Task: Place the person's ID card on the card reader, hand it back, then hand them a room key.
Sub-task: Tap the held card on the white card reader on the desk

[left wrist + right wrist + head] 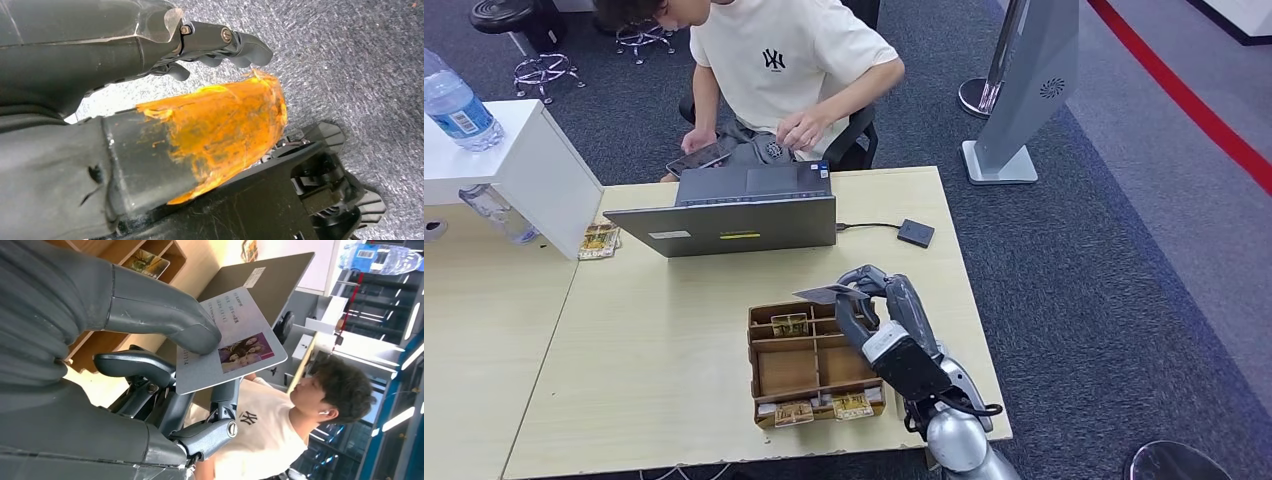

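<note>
Light wood surface point(674, 360) is seen carrying a grey laptop point(734, 222), a compartmented wooden card box point(809, 362) and a small black card reader point(915, 233) cabled to the laptop. A person in a cream T-shirt point(779, 60) is seated behind the laptop. The right hand point(874, 310) is raised above the box's far right corner, and the ID card point(232, 337) is pinched flat between thumb and fingers. The left hand point(220, 42) is seen over grey carpet point(360, 60), fingers held open, nothing held.
</note>
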You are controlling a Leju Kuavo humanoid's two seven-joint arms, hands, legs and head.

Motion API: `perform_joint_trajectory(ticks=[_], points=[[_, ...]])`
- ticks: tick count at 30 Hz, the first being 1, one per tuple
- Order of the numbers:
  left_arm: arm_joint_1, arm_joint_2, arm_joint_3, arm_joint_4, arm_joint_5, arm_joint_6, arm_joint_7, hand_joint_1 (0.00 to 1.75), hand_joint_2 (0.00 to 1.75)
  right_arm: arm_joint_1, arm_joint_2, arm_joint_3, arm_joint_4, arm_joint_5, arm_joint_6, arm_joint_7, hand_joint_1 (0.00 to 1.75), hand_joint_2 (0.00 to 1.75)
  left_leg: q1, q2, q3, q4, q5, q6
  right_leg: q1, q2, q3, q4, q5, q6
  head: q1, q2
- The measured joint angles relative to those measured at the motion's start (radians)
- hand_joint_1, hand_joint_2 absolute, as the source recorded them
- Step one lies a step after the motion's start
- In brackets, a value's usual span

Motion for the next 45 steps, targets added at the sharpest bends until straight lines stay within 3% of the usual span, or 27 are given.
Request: perform_joint_trajectory(ticks=[7, 10, 20, 31, 37, 45], points=[[0.009, 0.006, 0.005, 0.0, 0.035, 0.027, -0.013, 0.0, 0.0, 0.092, 0.008, -0.019, -0.079, -0.275, 0.135, -0.027, 1.75, 1.75, 0.0, 0.0, 0.0, 0.0, 0.0, 0.0, 0.0, -0.001, 0.0, 0.0, 0.0, 0.0, 0.0, 0.0], [0.017, 0.009, 0.016, 0.0, 0.059, 0.039, -0.028, 0.0, 0.0, 0.161, 0.006, -0.048, -0.117, -0.316, 0.15, -0.04, 1.75, 1.75, 0.0, 0.0, 0.0, 0.0, -0.001, 0.0, 0.0, 0.0, 0.0, 0.0, 0.0, 0.0, 0.0, 0.0], [0.052, 0.019, 0.069, 0.0, 0.111, 0.063, -0.075, 0.0, 0.0, 0.34, -0.046, -0.236, -0.219, -0.337, 0.186, -0.04, 1.75, 1.75, 0.0, 0.0, 0.0, 0.0, -0.002, 0.001, 0.0, -0.001, 0.0, -0.001, -0.001, 0.001, 0.0, 0.0], [0.064, 0.025, 0.105, 0.0, 0.126, 0.064, -0.091, 0.0, 0.0, 0.406, -0.062, -0.449, -0.234, -0.258, 0.296, 0.006, 1.75, 1.75, 0.0, 0.0, 0.0, 0.0, -0.002, 0.001, 0.0, 0.0, 0.0, -0.001, -0.001, 0.001, 0.0, 0.0], [0.065, 0.026, 0.114, 0.0, 0.125, 0.064, -0.092, 0.0, 0.0, 0.407, -0.059, -0.482, -0.187, -0.156, 0.317, 0.029, 1.75, 1.75, 0.0, 0.0, 0.0, 0.0, -0.002, 0.001, 0.0, 0.0, 0.0, -0.001, -0.001, 0.001, 0.0, 0.0], [0.065, 0.028, 0.126, 0.0, 0.118, 0.064, -0.093, 0.0, 0.0, 0.397, -0.055, -0.47, -0.099, -0.228, 0.39, 0.084, 1.75, 1.75, 0.0, 0.0, 0.0, 0.0, -0.002, 0.001, 0.0, 0.0, 0.0, -0.001, -0.001, 0.001, 0.0, 0.0]])
